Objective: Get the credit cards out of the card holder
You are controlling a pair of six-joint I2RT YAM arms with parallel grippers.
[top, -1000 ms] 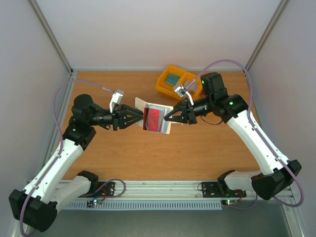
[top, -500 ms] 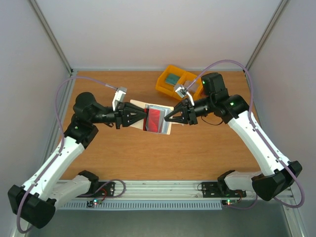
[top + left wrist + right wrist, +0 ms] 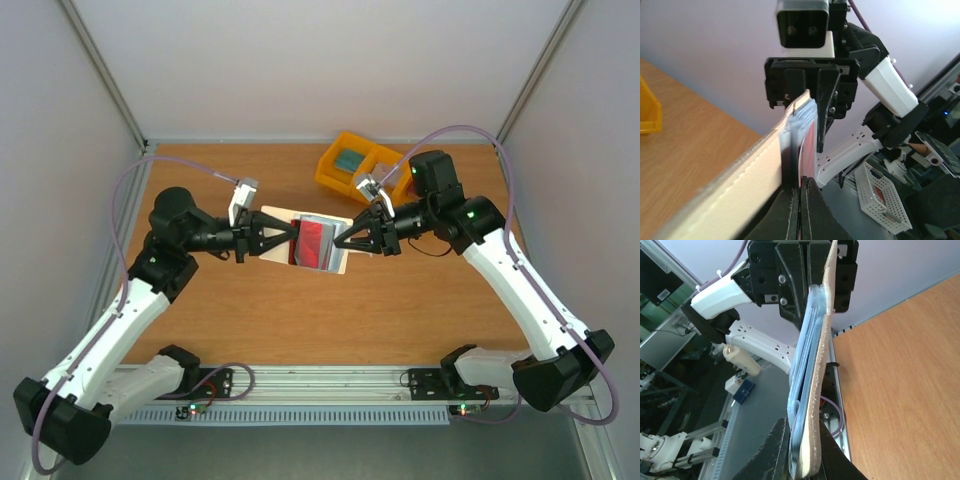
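We hold the wallet off the table between us: right claw pinched on its edge, left claw closed, seemingly on the red card. Next, that card needs pulling straight out.

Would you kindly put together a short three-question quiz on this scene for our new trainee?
1. Multiple choice: what colour is the card showing inside the card holder? A blue, B red, C green.
2. True or false: the right gripper has its fingers shut on the card holder's edge.
3. Short answer: what stands near the table's far edge, behind the card holder?

Key: 1 B, the red card. 2 True. 3 The yellow tray.
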